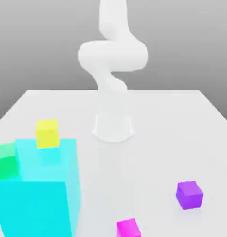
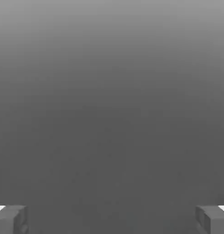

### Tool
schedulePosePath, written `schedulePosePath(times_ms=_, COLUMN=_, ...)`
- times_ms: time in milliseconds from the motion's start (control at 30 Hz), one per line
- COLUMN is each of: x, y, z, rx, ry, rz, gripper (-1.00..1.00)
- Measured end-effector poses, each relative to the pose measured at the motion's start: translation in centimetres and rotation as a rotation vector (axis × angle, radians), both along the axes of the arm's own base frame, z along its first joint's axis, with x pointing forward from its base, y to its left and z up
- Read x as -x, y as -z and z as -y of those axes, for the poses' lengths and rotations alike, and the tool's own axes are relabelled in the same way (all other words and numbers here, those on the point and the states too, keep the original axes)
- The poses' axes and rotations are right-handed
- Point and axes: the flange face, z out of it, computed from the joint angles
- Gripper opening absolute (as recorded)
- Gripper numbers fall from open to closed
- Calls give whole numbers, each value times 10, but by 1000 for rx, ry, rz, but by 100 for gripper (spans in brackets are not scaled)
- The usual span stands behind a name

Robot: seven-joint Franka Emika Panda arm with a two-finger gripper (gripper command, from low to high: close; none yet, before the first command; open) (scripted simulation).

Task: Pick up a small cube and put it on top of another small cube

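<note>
Four small cubes show in the exterior view. A purple cube (image 1: 189,194) sits on the white table (image 1: 170,120) toward the exterior view's right. A magenta cube (image 1: 128,228) lies at the near edge. A yellow cube (image 1: 47,133) stands at the far edge of a large cyan block (image 1: 41,190); I cannot tell whether it rests on the block or behind it. A green cube (image 1: 5,161) sits on top of the block, at its left edge. In the hand view my gripper (image 2: 112,219) is open, its grey fingertips (image 2: 11,219) far apart with nothing between them, facing plain grey background.
The arm's white base (image 1: 113,127) stands mid-table, and the arm (image 1: 113,55) rises out of the picture. The large cyan block is tall and takes up the near corner on the exterior view's left. Bare table lies between the base and the purple cube.
</note>
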Motion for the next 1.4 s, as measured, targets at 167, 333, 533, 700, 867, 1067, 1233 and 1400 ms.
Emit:
schedulePosePath(times_ms=167, x=-51, y=97, z=-47, rx=4, ry=-32, rz=-156, gripper=0)
schedulePosePath(times_ms=333, x=-73, y=199, z=-94, rx=16, ry=-66, rz=-305, gripper=0)
schedulePosePath(times_ms=533, x=-64, y=322, z=-146, rx=37, ry=-109, rz=-485, gripper=0)
schedulePosePath(times_ms=700, x=-25, y=419, z=-186, rx=63, ry=-158, rz=-634, gripper=0)
schedulePosePath(times_ms=867, x=1, y=493, z=-198, rx=71, ry=-165, rz=-717, gripper=0)
schedulePosePath(times_ms=1067, x=2, y=528, z=-198, rx=72, ry=-166, rz=-720, gripper=-100)
schedulePosePath(times_ms=1233, x=2, y=523, z=-198, rx=71, ry=-165, rz=-720, gripper=-100)
schedulePosePath(times_ms=1400, x=-2, y=470, z=-192, rx=70, ry=-145, rz=-719, gripper=-100)
